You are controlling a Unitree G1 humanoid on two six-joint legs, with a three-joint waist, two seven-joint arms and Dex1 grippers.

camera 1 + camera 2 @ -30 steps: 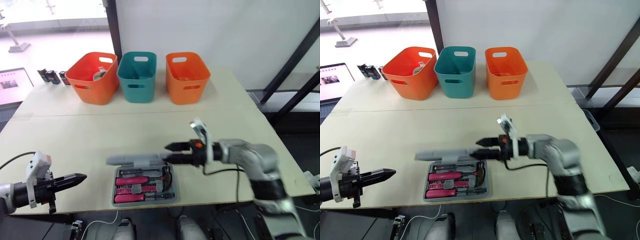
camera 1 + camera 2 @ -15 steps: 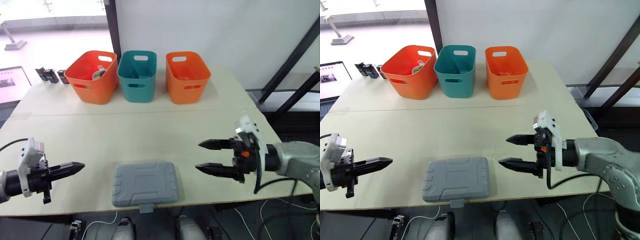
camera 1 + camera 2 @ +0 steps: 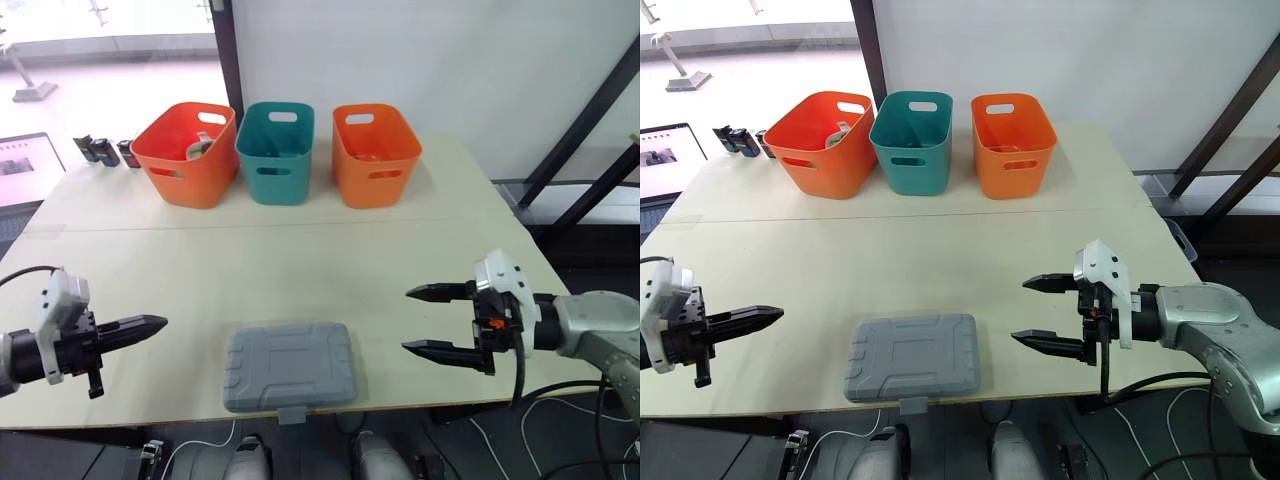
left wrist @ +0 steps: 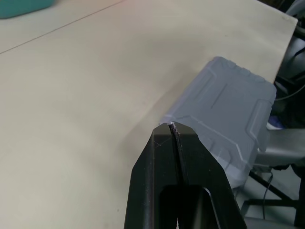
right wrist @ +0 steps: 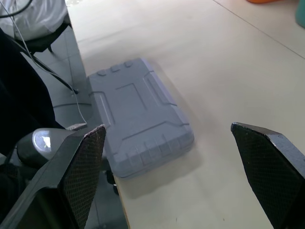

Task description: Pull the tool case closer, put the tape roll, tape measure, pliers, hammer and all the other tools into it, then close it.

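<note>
On the tabletop (image 3: 300,270), at its near edge, the case (image 3: 290,365) lies shut; a second ago its lid stood open over the tools, so the job looks done. My right hand (image 3: 408,320) has backed off, spread and empty; my left hand (image 3: 160,322) is pinched closed.

Count of items on the surface (image 3: 300,270):
- tool case (image 3: 290,365), grey, lid down: 1
- bins along the far side: 3, of which two are orange, the left orange bin (image 3: 185,160) and the right orange bin (image 3: 375,160), and one is the teal bin (image 3: 274,158)
- pale item (image 3: 200,148) in the left orange bin: 1, kind unclear
- small dark objects (image 3: 104,151) at the far left corner: 3

Grippers: 2, the left gripper (image 3: 160,323) and the right gripper (image 3: 406,320).
</note>
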